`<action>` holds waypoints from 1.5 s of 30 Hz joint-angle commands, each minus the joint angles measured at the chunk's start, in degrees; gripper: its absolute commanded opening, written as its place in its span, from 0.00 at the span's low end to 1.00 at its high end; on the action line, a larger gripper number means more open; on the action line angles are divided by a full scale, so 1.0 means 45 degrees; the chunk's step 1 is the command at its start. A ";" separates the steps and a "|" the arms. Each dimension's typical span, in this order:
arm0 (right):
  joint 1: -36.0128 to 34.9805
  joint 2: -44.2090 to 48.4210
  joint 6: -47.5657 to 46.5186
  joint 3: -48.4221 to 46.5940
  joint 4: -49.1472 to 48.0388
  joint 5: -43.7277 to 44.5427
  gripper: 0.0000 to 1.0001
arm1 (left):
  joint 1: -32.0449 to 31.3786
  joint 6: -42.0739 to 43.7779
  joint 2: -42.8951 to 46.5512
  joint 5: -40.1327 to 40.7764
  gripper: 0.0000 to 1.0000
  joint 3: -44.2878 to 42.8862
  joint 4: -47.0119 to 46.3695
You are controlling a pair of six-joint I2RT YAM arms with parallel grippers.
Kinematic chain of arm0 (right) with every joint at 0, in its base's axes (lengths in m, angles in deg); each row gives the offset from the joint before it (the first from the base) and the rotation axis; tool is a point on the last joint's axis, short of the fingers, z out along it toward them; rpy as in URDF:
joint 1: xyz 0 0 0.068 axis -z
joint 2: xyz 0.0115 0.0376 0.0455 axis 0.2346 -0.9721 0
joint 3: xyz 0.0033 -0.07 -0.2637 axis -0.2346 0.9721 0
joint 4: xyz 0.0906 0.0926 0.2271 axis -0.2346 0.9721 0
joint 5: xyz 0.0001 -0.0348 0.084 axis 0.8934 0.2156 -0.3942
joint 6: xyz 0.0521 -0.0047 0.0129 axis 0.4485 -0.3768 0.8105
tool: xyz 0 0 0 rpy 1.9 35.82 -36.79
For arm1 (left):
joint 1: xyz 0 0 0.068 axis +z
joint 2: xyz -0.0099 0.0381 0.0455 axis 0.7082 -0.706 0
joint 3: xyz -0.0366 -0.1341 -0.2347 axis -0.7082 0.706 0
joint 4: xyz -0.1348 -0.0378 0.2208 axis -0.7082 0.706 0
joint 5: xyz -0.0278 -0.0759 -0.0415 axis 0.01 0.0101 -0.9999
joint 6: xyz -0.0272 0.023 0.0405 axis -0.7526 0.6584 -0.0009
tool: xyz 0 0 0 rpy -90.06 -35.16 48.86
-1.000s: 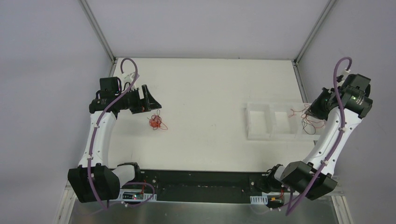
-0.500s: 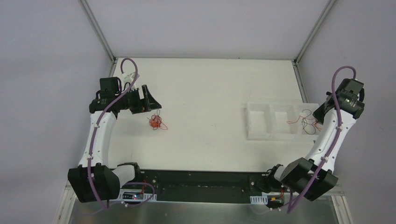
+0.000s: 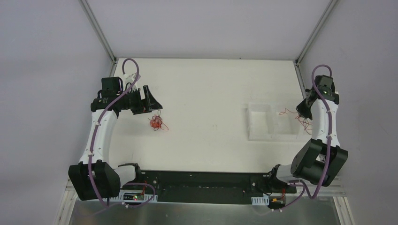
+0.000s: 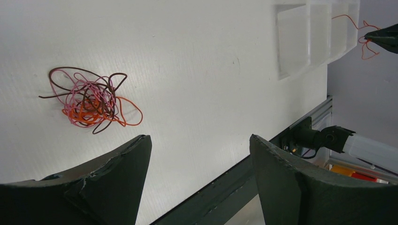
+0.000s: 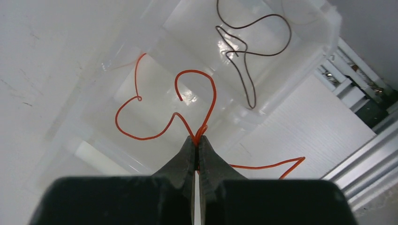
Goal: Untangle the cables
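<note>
A small wad of cables (image 3: 157, 123), red-orange, pink and dark strands, lies on the white table; it also shows in the left wrist view (image 4: 89, 101). My left gripper (image 3: 155, 101) is open and empty, just behind the wad (image 4: 199, 138). My right gripper (image 3: 300, 112) is shut on one loose red-orange wire (image 5: 187, 77) and holds it over the right end of the clear tray (image 3: 258, 124). The wire's curls hang above the tray's compartments. A separate dark wire (image 5: 244, 51) lies in one tray compartment.
The clear tray (image 4: 293, 42) has three compartments and sits right of centre. The black base rail (image 3: 202, 180) runs along the near edge. Aluminium frame posts (image 3: 98, 33) stand at the back corners. Purple arm cables loop above both wrists.
My right arm has come down and in over the tray's right end, carrying the red-orange wire with it. My left arm and the wad have not moved.
</note>
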 commanded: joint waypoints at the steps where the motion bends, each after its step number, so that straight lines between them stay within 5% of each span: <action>1: -0.0578 -0.0462 0.1359 0.0458 -0.1639 -0.1144 0.00 | -0.0058 0.0234 -0.0020 -0.0093 0.78 -0.0283 -0.0232; 21: -0.0935 -0.2283 0.2751 0.2273 -0.4962 -0.2527 0.01 | -0.0058 0.0452 -0.0464 -0.0090 0.78 -0.0305 -0.0228; 33: -0.0920 -0.0314 0.1331 0.1717 -0.3607 -0.1377 0.62 | -0.0058 0.0615 -0.0183 0.0125 0.81 -0.0137 -0.0199; 37: -0.0920 0.0305 0.0379 0.1111 -0.2723 -0.1628 0.72 | -0.0058 0.0843 -0.0169 0.0351 0.83 -0.0250 0.0057; 41: -0.0920 0.0615 -0.0987 0.0175 -0.1511 -0.3108 0.86 | -0.0072 0.1475 -0.0416 0.1255 0.84 -0.0421 0.0826; 45: -0.0968 0.0541 -0.2817 -0.0800 0.0225 -0.6919 0.99 | -0.0058 0.2057 -0.0983 0.2183 0.83 -0.0529 0.1716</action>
